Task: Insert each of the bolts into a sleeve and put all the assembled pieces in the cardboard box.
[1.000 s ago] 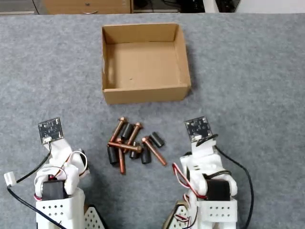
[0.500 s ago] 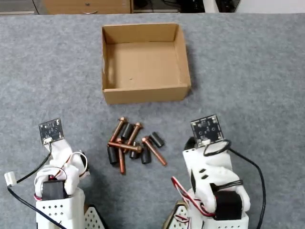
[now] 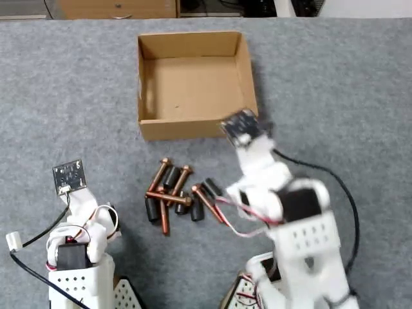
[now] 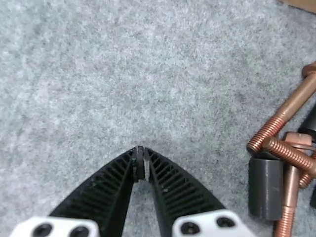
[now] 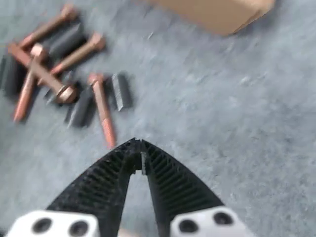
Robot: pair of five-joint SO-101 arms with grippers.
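Several copper bolts (image 3: 208, 204) and black sleeves (image 3: 152, 209) lie mixed in a loose pile on the grey carpet, in front of the open cardboard box (image 3: 193, 127). None of the bolts sits in a sleeve. My left gripper (image 4: 139, 163) is shut on nothing above bare carpet, with a sleeve (image 4: 265, 187) and bolts (image 4: 281, 116) of the pile off to its side. My right gripper (image 5: 138, 158) is also shut and holds nothing; it hangs above the carpet close to a bolt (image 5: 101, 108) and a sleeve (image 5: 121, 91). The right arm (image 3: 257, 161) stretches toward the box's front right corner.
The box (image 5: 217, 12) holds nothing inside. Grey carpet spreads wide on both sides of the box and the pile. The left arm's base (image 3: 74, 257) stands at the near left edge, the right arm's base (image 3: 302, 257) at the near right.
The right arm has lifted and swung forward from its folded pose to beside the pile, near the box's front right corner. The left arm, bolts and sleeves have not moved.
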